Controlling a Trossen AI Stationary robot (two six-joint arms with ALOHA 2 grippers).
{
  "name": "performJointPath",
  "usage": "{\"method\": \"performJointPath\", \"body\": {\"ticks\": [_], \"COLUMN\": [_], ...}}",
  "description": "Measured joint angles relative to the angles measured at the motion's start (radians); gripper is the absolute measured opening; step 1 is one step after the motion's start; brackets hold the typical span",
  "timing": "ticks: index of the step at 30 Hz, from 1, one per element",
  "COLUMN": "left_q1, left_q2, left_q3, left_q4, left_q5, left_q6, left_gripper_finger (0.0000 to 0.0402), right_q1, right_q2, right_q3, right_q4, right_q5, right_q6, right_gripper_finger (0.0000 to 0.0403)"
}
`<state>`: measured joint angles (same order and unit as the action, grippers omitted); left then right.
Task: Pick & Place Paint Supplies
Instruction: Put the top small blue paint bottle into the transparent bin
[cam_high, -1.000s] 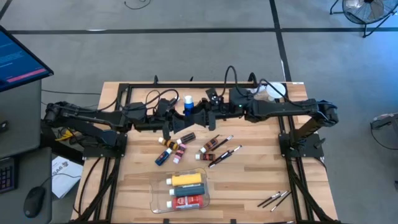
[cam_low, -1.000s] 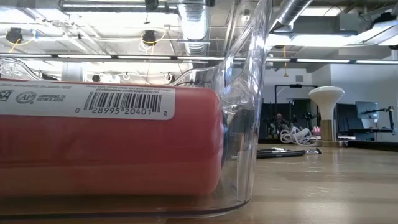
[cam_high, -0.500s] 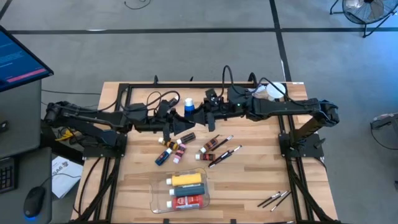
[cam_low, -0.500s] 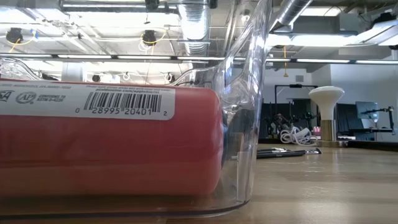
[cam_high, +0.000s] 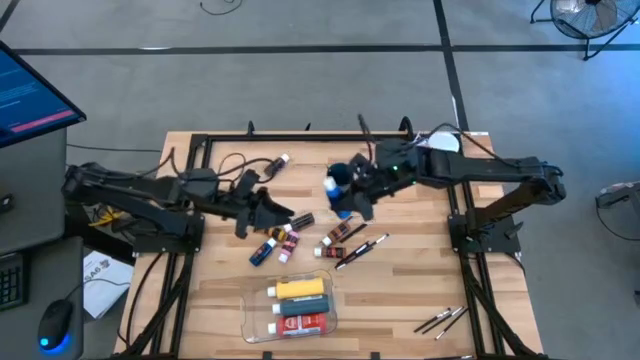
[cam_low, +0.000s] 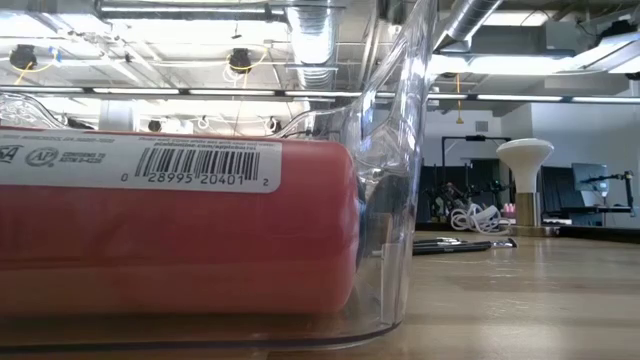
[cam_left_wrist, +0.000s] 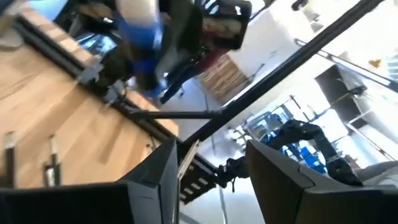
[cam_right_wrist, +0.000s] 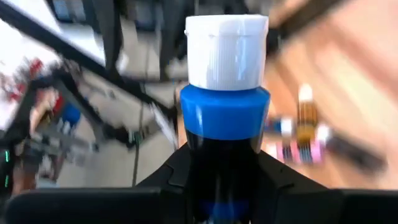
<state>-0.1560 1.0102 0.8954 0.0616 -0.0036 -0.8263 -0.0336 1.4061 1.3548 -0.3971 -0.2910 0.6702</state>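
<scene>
Handed over since a second ago: blue bottle now in right gripper, swung away from the table's middle rear toward the right; left gripper drawn back leftward with nothing between its spread fingers. Clamped on the bottle's dark body in the right wrist view, white cap and blue shoulder standing up clear of the fingers. Carried above the table, not yet set down. Already lying in the clear tray at the front edge: yellow bottle, a dark one, red bottle. Left to move, by the look of it: small tubes and brushes mid-table, more brushes at front right. Roughly a third done, as a guess.
</scene>
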Motion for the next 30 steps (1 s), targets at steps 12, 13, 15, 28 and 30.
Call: {"method": "performJointPath", "body": {"ticks": [12,13,15,28,30], "left_q1": [0.209,0.232,0.27,0.241,0.241], "left_q2": [0.256,0.279,0.325,0.467,0.465], "left_q3": [0.372,0.403,0.451,0.5,0.501], "left_q4": [-0.487,-0.482,-0.468,-0.38,-0.378], "left_q5": [0.478,0.511,0.582,0.664,0.654], "left_q6": [0.11,0.115,0.118,0.111,0.111], "left_gripper_finger": [0.0142,0.0147,0.0156,0.0173,0.0173], "right_q1": [0.138,0.147,0.163,0.168,0.168], "right_q2": [0.041,0.046,0.057,0.087,0.087], "right_q3": [-0.001,-0.001,-0.001,0.0,0.0], "right_q4": [-0.114,-0.108,-0.103,0.016,0.016], "right_q5": [-0.077,-0.077,-0.075,-0.022,-0.022], "right_q6": [-0.024,-0.025,-0.025,0.027,0.028], "right_gripper_finger": [0.0085,0.0085,0.0085,0.0085,0.0085]}}
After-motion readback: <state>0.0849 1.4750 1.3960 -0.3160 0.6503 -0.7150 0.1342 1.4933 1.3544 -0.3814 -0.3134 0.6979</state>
